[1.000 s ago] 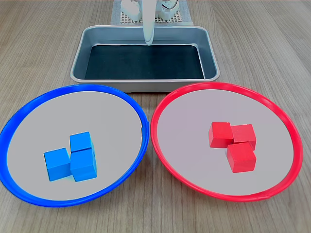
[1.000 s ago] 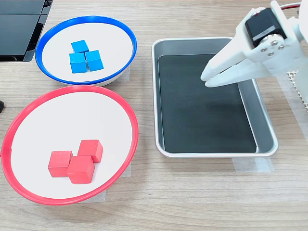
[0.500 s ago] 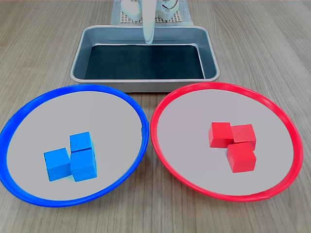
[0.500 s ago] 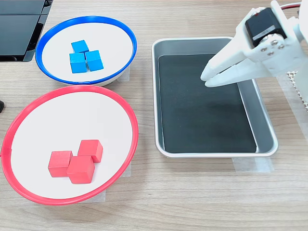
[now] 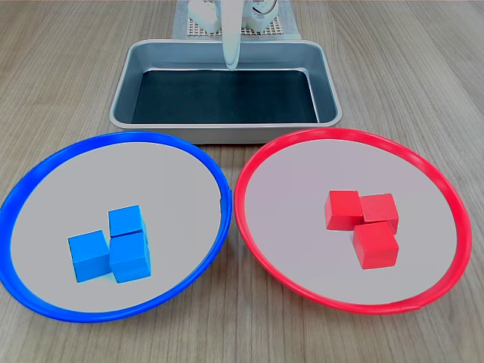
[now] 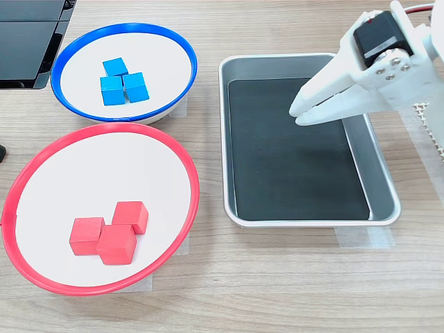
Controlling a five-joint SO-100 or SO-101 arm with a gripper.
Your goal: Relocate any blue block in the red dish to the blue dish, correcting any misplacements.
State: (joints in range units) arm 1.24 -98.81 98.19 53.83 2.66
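Three blue blocks [image 5: 110, 246] [image 6: 123, 83] lie bunched together inside the blue dish [image 5: 136, 137] [image 6: 125, 28], at the first exterior view's left. The red dish [image 5: 348, 133] [image 6: 104, 127] holds three red cubes [image 5: 363, 221] [image 6: 111, 230] and I see no blue block in it. My white gripper [image 5: 231, 64] [image 6: 297, 115] hangs shut and empty over the far part of the metal tray, well away from both dishes. Its fingers point down toward the tray's dark floor.
A rectangular metal tray [image 5: 151, 49] [image 6: 277, 59] with a dark bottom stands behind the dishes, with nothing in it. The arm's white base [image 5: 198, 19] sits behind the tray. A black object [image 6: 28, 35] occupies the second exterior view's top left corner.
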